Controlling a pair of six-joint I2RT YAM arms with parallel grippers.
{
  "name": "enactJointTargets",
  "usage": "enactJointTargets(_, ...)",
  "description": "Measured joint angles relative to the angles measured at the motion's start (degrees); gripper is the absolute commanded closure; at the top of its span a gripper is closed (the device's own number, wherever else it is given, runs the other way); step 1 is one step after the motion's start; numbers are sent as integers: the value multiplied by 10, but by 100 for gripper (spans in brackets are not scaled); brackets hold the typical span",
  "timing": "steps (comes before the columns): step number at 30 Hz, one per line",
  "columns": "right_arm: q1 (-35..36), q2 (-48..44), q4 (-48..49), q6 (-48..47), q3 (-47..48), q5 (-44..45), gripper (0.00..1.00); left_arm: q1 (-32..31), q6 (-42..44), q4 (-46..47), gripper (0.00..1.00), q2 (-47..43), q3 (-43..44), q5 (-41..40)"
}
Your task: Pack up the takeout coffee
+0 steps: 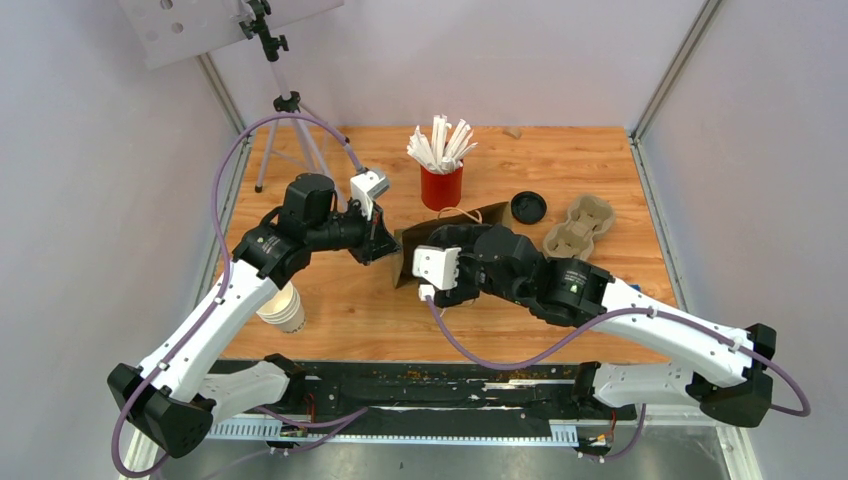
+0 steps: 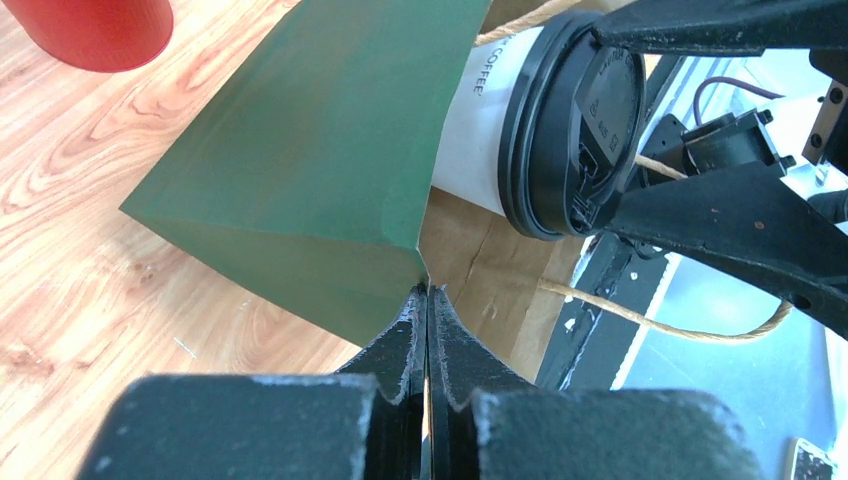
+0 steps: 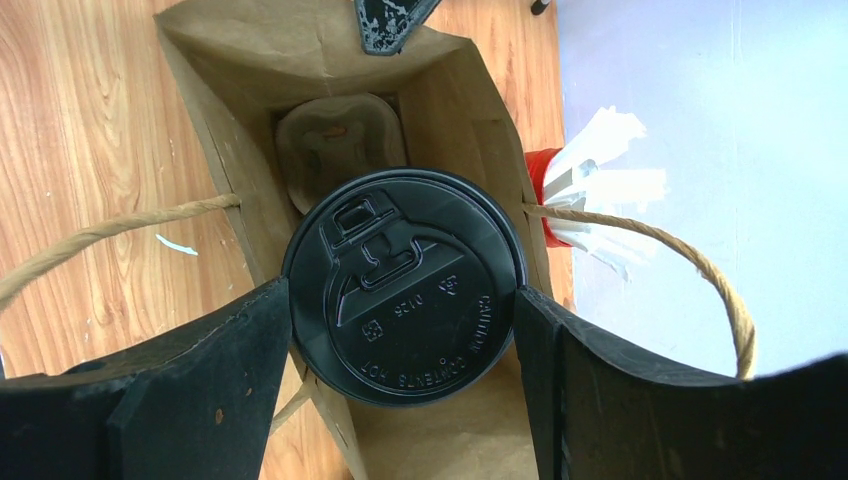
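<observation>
The takeout coffee, a white paper cup with a black lid, sits in the open mouth of the green paper bag. My right gripper holds it, one finger against each side of the lid. The bag's brown inside shows a cardboard cup carrier at its bottom. My left gripper is shut on the bag's rim at a corner fold, holding it open. From above, both grippers meet at the bag, and the right arm hides the cup.
A red cup of white sticks stands just behind the bag. A loose black lid and a second cardboard carrier lie to the right. Stacked paper cups lie under the left arm. A tripod stands back left.
</observation>
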Motion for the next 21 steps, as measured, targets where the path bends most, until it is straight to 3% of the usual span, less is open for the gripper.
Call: enactJointTargets(21,-9,26,35,-59,-21,-67,40,0,-27,-12,95,-9,2,-44)
